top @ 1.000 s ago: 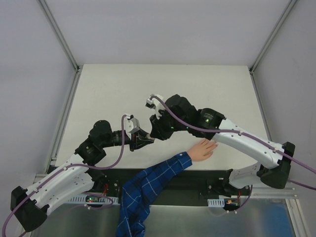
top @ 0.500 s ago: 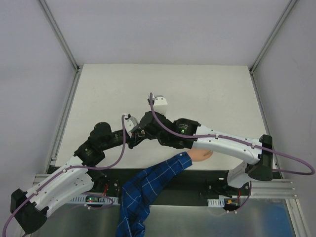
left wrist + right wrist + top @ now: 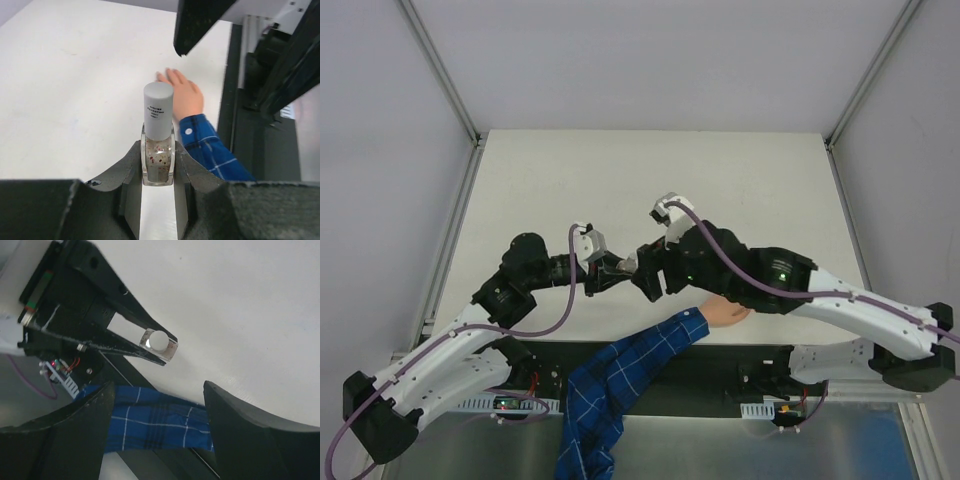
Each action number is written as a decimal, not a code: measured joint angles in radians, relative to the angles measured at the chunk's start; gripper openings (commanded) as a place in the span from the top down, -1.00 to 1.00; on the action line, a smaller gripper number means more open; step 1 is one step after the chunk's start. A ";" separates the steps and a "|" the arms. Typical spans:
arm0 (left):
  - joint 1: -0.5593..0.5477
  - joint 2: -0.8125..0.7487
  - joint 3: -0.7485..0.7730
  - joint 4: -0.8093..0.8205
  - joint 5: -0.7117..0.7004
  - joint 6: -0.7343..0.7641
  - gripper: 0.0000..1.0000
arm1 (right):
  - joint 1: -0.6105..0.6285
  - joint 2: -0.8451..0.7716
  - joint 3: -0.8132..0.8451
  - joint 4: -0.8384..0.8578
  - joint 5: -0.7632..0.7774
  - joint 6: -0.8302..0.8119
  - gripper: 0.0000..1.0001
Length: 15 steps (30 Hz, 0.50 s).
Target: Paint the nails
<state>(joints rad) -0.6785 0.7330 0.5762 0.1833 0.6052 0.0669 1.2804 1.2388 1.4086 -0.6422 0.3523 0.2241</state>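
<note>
Jaws of the right gripper [image 3: 156,407] are now spread wide and empty, where a second ago they were nearly shut, while the left gripper [image 3: 158,176] is kept clamped on the nail polish bottle [image 3: 158,134], its grey cap [image 3: 158,107] still on. The right arm has been drawn back from over the left gripper and is aimed at the cap, so uncapping is judged next. The hand [image 3: 728,309] with the nails is laid at the tabletop's near edge, unpainted.
</note>
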 measured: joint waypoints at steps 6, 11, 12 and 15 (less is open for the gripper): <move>0.006 0.097 0.050 0.019 0.236 -0.060 1.00 | -0.063 -0.205 -0.140 0.079 -0.269 -0.279 -0.49; 0.014 0.173 0.055 0.151 0.412 -0.221 1.00 | -0.136 -0.280 -0.257 0.214 -0.430 -0.385 -0.31; 0.019 0.178 0.048 0.202 0.438 -0.261 1.00 | -0.157 -0.283 -0.279 0.243 -0.467 -0.392 -0.28; 0.020 0.196 0.040 0.332 0.518 -0.372 1.00 | -0.204 -0.279 -0.332 0.317 -0.575 -0.411 -0.21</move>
<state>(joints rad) -0.6586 0.9287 0.6163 0.5152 1.1236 -0.3054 1.0763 0.9596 1.0771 -0.3252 -0.2230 -0.1867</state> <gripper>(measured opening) 0.230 0.637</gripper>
